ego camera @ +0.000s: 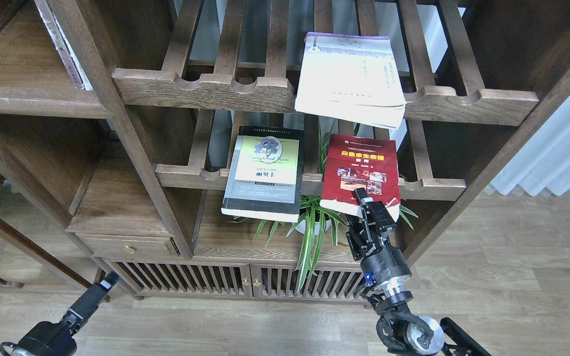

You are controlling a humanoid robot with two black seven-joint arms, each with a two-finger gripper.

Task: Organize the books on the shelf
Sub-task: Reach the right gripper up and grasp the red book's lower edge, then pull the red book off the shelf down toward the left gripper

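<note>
The red book lies on the lower slatted rack, its front edge overhanging. My right gripper is at that front edge, closing, one finger over the cover's lower margin, the other below and partly hidden. The grey-black book lies left of it on the same rack. The cream-white book lies on the upper slatted rack. The solid dark-brown shelf is at the upper left. My left gripper is low at the bottom left, far from the books; its fingers cannot be told apart.
A spider plant in a white pot stands on the board under the books, just left of my right gripper. A thin white book leans on the upper-left shelf. A drawer and slatted cabinet doors are below. A curtain hangs at the right.
</note>
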